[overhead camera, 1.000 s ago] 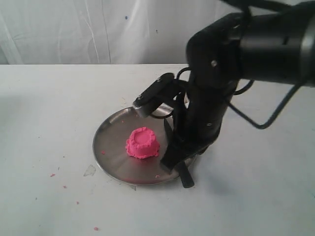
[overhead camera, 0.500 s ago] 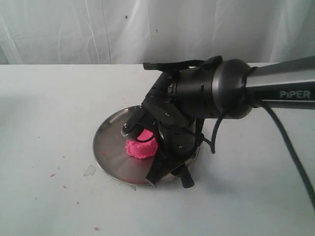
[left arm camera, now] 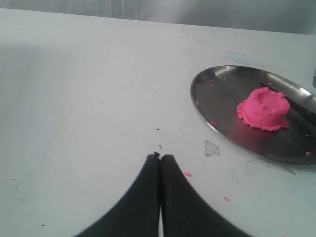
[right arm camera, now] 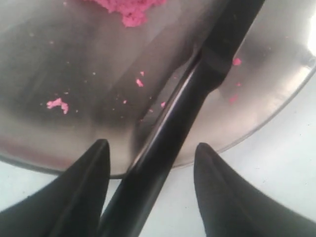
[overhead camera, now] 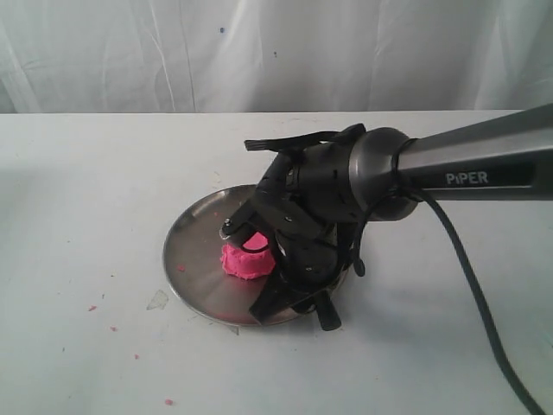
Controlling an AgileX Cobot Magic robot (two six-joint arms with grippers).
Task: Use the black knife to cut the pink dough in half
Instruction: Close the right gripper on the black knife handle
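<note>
Pink dough (left arm camera: 264,109), a soft matte mound with ridged rim and dished top, sits whole on a round polished steel plate (left arm camera: 222,116) on the white tabletop (left arm camera: 89,98); slim matte black knife (right arm camera: 173,128) lies across the plate's edge between the right pincer's (right arm camera: 150,155) parted fingers; left pincer (left arm camera: 160,159) closed, empty.

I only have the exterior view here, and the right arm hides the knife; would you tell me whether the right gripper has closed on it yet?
Observer: Not yet. In the right wrist view the right gripper is open, with the black knife lying between its fingers.
Operator: Thank you. Where does the knife rest?
Observer: It lies across the rim of the steel plate, its handle reaching out over the table.
Operator: And the left gripper?
Observer: The left gripper is shut and empty, away from the plate. The pink dough is whole.
</note>
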